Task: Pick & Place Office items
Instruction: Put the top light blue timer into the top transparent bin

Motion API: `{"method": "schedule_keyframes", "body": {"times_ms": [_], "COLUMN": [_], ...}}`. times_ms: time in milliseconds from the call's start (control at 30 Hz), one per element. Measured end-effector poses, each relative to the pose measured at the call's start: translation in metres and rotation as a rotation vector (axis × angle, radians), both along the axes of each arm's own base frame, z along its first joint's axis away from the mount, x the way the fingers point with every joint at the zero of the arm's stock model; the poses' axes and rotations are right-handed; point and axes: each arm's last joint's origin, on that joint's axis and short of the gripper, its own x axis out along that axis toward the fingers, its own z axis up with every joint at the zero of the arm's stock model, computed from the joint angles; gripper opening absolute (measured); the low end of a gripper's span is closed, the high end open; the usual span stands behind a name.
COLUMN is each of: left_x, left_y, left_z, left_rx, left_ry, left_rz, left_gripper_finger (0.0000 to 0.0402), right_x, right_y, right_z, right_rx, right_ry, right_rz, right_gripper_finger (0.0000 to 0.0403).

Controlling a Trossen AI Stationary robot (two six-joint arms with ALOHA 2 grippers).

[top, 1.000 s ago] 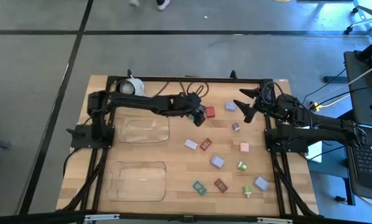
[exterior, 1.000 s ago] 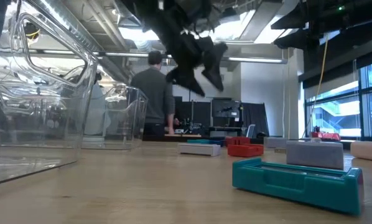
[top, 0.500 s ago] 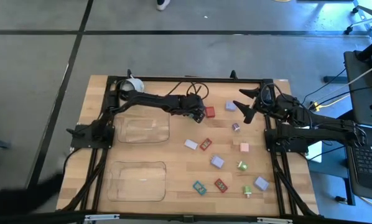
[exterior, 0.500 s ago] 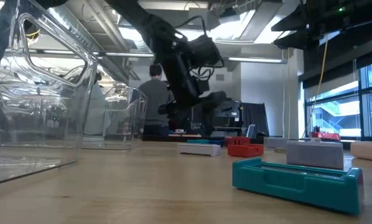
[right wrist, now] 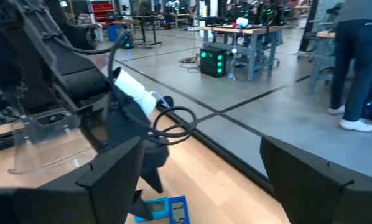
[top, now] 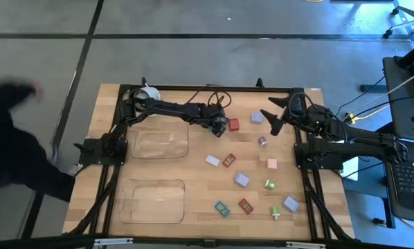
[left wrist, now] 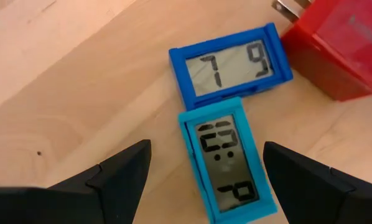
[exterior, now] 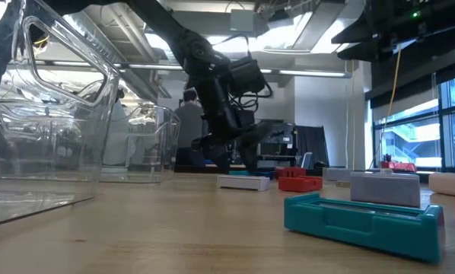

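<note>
Left tool (left wrist: 201, 165) released, low over desk (left wrist: 68, 93), straddling light-blue display piece (left wrist: 226, 165); dark-blue display piece (left wrist: 231, 64) touching it, red block (left wrist: 335, 46) beside. Right tool (top: 271, 114) released, parked at desk's far right. Other small pieces (top: 242, 180) scattered mid-desk.

dark blue display piece (left wrist: 231, 63) is showing "7 9"; digits on teal display piece (left wrist: 228, 162) aren't resolving from this angle. nothing readable on red block (left wrist: 338, 46).
</note>
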Motion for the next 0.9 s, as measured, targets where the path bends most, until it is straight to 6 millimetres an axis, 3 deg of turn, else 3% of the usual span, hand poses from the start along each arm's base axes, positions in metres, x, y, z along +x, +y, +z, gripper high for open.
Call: {"method": "schedule_keyframes", "body": {"times_ms": [467, 900], "left_x": [0.005, 0.007], "left_y": [-0.017, -0.02], "left_z": [-0.011, -0.012], "left_rx": [0.12, 0.036], "left_ry": [0.091, 0.054], "left_rz": [-0.086, -0.106], "left_gripper_finger": [0.0299, 0.0165], "right_x": [0.0, 0.0], "right_y": [0.0, 0.0], "right_z": [0.0, 0.0], "right_rx": [-0.001, 0.0], "right_ry": [0.001, 0.0], "right_rz": [-0.005, -0.005], "right_gripper_finger": [0.0327, 0.0327]}}
